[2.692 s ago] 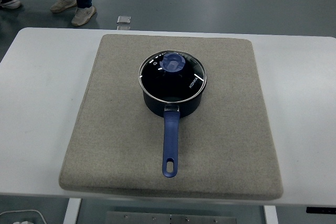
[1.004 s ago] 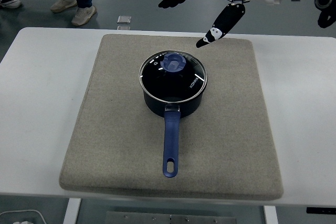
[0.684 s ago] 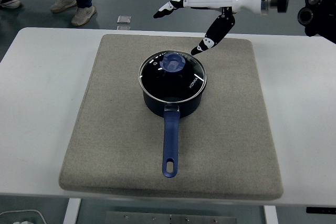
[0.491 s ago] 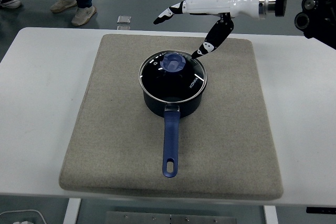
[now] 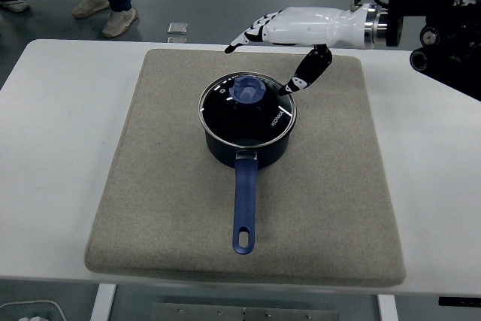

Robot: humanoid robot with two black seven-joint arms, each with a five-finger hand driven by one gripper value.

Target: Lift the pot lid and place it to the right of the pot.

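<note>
A dark blue pot (image 5: 247, 140) is seen at the centre of the frame, standing on a grey mat (image 5: 158, 186) that covers most of the white bench (image 5: 52, 148). The pot is closed by its glass lid (image 5: 247, 107), which sits flat on the rim, with a blue knob (image 5: 247, 90) at its middle. What is inside the pot cannot be made out through the dark glass. The pot's long blue handle (image 5: 243, 204) is pointed toward the bottom of the frame and sticks out above the mat. The right hand (image 5: 282, 39) is held in the upper right of the frame, above the far part of the mat, and nothing is grasped in it: the fingers (image 5: 255, 34) are stretched toward the left and the thumb (image 5: 304, 73) is angled down, its tip just beside the lid's upper right edge; whether it touches the lid cannot be told. The mat to the right of the pot is bare. A person's legs and shoes (image 5: 105, 13) are seen on the floor at the upper left, beyond the bench, with a small flat object (image 5: 178, 28) on the floor near them.
</note>
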